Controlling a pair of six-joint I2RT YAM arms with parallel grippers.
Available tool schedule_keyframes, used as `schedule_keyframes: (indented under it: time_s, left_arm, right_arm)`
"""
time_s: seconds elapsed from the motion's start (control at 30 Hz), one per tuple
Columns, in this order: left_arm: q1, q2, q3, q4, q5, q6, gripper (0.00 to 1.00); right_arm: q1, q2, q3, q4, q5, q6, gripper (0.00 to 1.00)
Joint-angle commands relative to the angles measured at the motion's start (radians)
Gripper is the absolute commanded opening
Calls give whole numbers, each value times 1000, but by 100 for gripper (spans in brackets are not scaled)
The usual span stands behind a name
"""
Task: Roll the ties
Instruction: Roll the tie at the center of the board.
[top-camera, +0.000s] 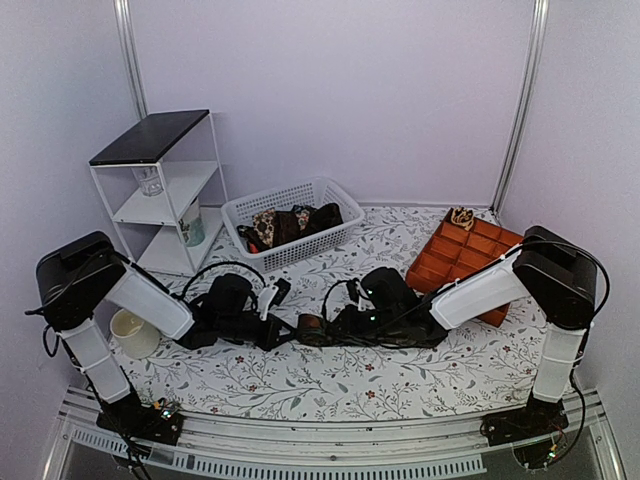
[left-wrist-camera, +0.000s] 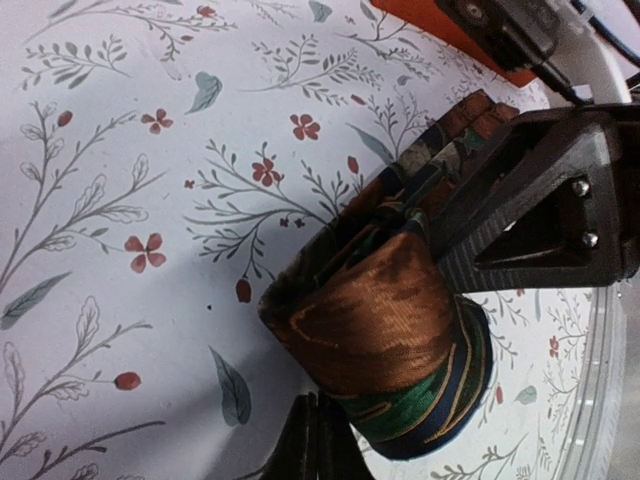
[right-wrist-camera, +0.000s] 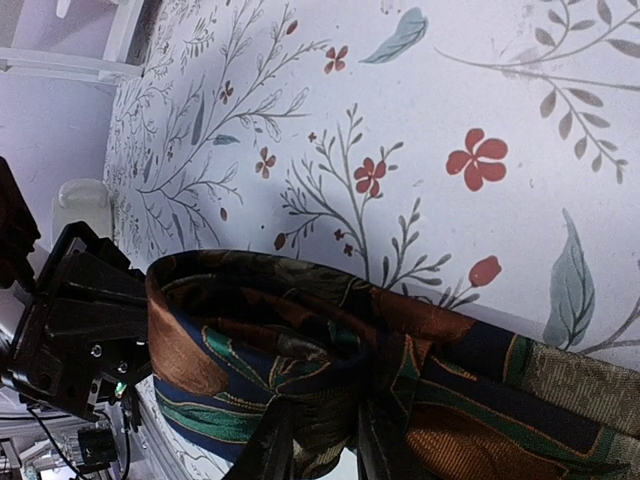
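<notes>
Tie (left-wrist-camera: 385, 330): half-rolled copper, green and navy print, lying on the table (top-camera: 330, 385) midway between the arms.
Lie: its length runs left to right, with the coil at the left end and the loose tail heading right.
Right gripper (right-wrist-camera: 320, 440): part open at the tail just beside the coil.
Left gripper (left-wrist-camera: 318, 440): fingers fully together at the coil's edge; I can't tell whether they pinch cloth.
Risk: the coil looks loose. A slack tail or a slipped grip would probably let it spring open.

Plain lilac walls (top-camera: 350, 90) on three sides, soft even light. Metal upright (top-camera: 128, 50) in the back left corner, a second upright (top-camera: 525, 90) back right. Table under a white cloth (top-camera: 330, 385) printed with grey sprigs and red flowers. White shelf unit (top-camera: 165, 195) back left (dark top board). Aluminium rail (top-camera: 330, 462) along the near edge.
</notes>
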Motion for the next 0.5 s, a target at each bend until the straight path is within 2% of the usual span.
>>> schedule_keyframes:
  time_s: [0.0, 0.47]
  left_arm:
    - [-15, -27, 44, 9, 26, 5, 0]
    - [-52, -21, 115, -51, 29, 6, 0]
  right_arm:
    - [-9, -19, -2, -80, 57, -25, 24]
    - [-12, -53, -29, -74, 100, -39, 22]
